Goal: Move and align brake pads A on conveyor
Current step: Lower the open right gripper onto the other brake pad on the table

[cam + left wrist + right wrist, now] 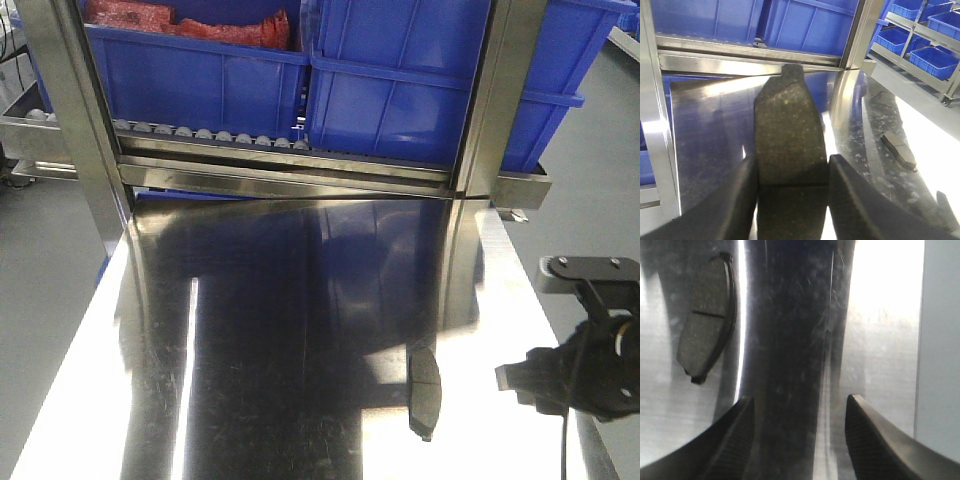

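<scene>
Exterior front view: one loose pad [424, 392] lies flat on the mirror-like steel surface [250, 330]. The right fingers [515, 378] hover just beside it without touching, and from this angle I cannot tell their gap. A roller track shows under the blue bins, and neither pad is on it yet. Blue bins [400, 90] on a steel rack [300, 175] close off the far edge — a carried pad swung that way could knock the frame.

Left wrist view: the left fingers [740, 200] are clenched on the held pad [787, 135]. They squeeze its two long edges near the middle, so about half of it juts out ahead, unsupported. My worry is that this narrow hold lets the pad pivot or slip in transfer and land crooked. The loose pad lies well apart to the right.

Right wrist view: the right fingers are spread wide and empty, with bare steel between them. The loose pad sits ahead and off to the left. Closing from here would likely catch nothing — or send the pad skidding across slick steel.
</scene>
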